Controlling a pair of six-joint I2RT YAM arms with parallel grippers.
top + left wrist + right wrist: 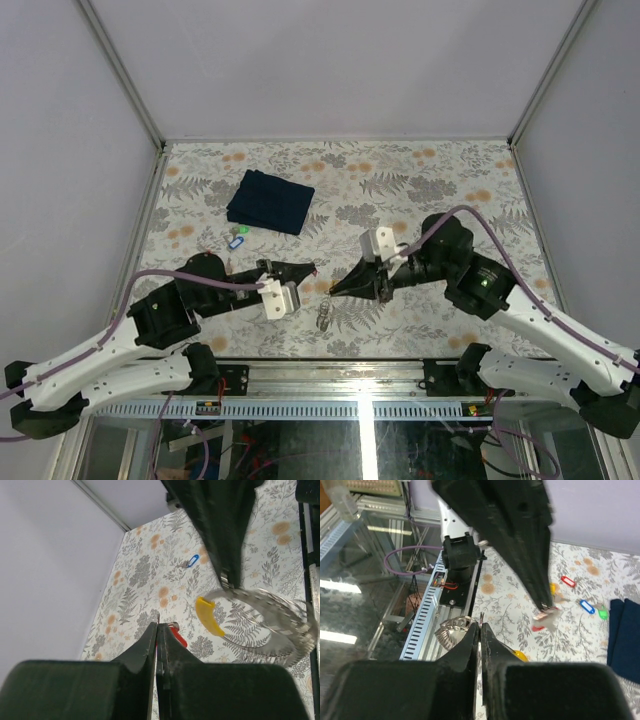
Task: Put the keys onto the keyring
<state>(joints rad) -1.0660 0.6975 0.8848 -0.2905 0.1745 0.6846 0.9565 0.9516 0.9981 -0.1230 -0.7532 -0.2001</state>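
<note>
Keyring (451, 628): thin grey metal loop, yellow key (209, 616) at its edge, held over the table (420, 170) front-middle, pinched by right gripper (336, 291). Left gripper (306, 268) clamped on red key (177, 636), just beside. Blue key (237, 241), dark cloth (270, 201) on floral tabletop; plain grey walls.

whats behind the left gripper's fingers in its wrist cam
The red-tagged key pokes out behind the shut left gripper; only part of its tag shows, the rest is covered.
</note>
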